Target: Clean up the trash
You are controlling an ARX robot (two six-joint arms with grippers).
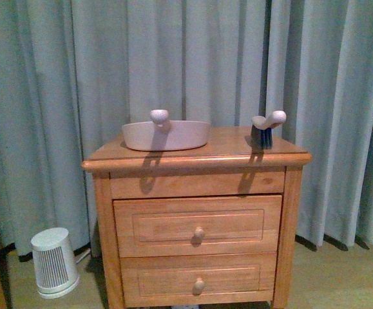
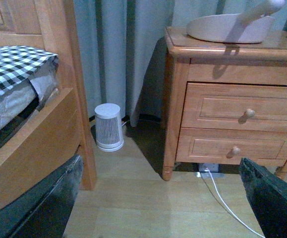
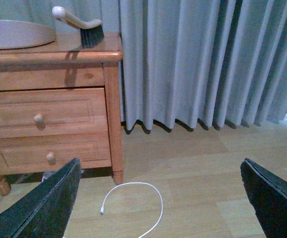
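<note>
No sign of the trash in any view, so with left end effector (image 2: 159, 164) and right end effector (image 3: 160, 161) both gaping wide, better to scan the floor (image 3: 198, 148) first, then grab dustpan (image 1: 165, 135) at 9 o'clock and brush (image 1: 263, 131) at 3 o'clock on the desk (image 1: 228, 147).

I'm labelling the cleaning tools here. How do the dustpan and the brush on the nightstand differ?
The dustpan is a wide, shallow basin; the brush is far smaller. The dustpan is pale pinkish all over, while the brush has dark bristles under its pale handle. The dustpan sits left of centre, the brush near the right edge. Both rest on the nightstand top and have rounded handle ends.
</note>
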